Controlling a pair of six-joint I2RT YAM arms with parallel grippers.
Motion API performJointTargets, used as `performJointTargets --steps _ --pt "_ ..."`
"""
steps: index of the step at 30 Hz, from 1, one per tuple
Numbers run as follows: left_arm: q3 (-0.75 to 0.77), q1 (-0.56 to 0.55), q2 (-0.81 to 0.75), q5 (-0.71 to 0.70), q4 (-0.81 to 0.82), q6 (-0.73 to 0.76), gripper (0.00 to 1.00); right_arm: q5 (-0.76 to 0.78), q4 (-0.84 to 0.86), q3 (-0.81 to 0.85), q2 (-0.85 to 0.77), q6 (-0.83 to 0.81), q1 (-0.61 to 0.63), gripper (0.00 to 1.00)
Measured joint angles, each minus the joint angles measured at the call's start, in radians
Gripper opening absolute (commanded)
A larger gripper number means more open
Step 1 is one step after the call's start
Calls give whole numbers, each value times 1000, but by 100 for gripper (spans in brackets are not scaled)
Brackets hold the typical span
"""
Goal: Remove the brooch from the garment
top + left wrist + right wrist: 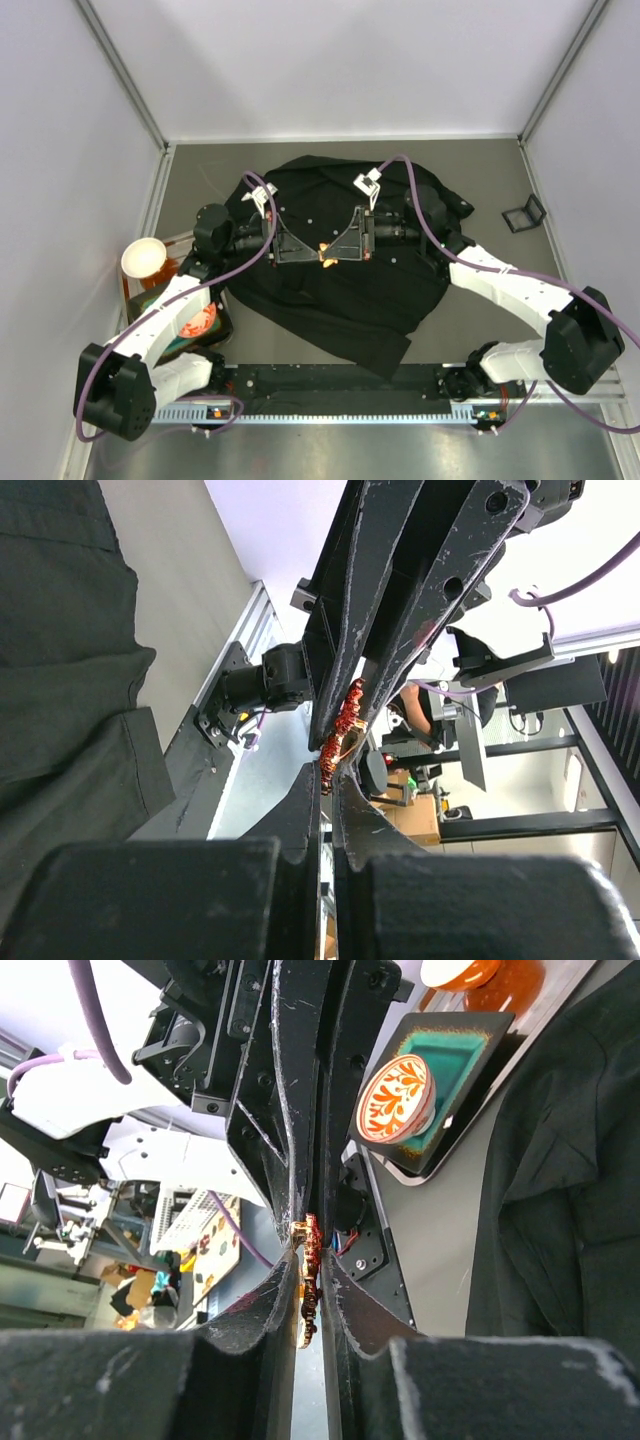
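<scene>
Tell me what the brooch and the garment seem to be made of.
The brooch: looks like glossy red-orange enamel or plastic on gold-toned metal, going by its shine and yellowish edge; too small to be sure. The garment: soft, matte black woven cloth, probably cotton or a blend, since it wrinkles and folds loosely.

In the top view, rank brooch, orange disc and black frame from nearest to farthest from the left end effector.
1. Brooch, at the tips of the left end effector.
2. Orange disc, near left.
3. Black frame, far right.
</scene>
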Motion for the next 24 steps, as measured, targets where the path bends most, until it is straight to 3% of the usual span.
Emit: performJointTargets --steps 3,13,16,20,24 --pt "0 0 0 -1 3 -3 0 1 0 0 0 -1 2 30" --pt "19 0 0 -5 -90 94 0 2 -39 0 -15 -1 12 45" --pt "31 0 0 -10 -129 125 0 9 -77 0 -34 -24 10 54" --pt "53 0 0 -16 -178 152 0 59 -189 0 -70 -115 5 64" --pt "96 0 4 -27 -269 182 0 190 -328 0 -155 -283 4 65"
